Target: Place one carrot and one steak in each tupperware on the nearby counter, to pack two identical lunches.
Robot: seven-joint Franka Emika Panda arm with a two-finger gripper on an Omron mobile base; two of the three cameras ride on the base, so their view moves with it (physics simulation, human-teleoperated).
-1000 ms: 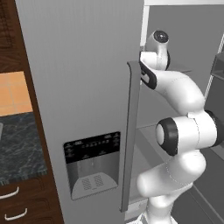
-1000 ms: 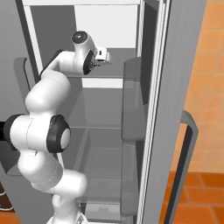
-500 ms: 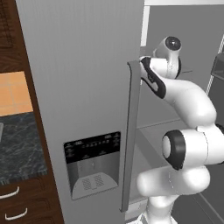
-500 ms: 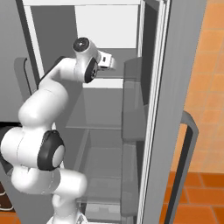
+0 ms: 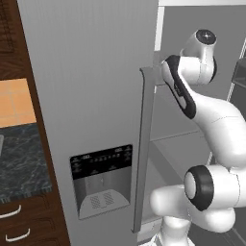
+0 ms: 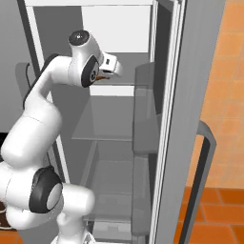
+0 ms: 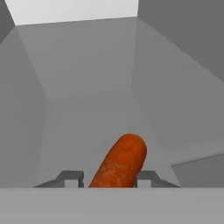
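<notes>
Lying between the jaws, a carrot (image 7: 120, 163) is flanked by both fingertips (image 7: 70, 178); contact cannot be told. The arm has been drawn back since earlier inside the fridge (image 6: 119, 124).

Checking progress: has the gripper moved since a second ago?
Yes. The gripper has shifted back toward the robot's base, with the carrot between its fingers.

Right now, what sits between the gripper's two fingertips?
A carrot lies between the fingertips of the gripper in the hand view, over a bare grey fridge shelf.
</notes>
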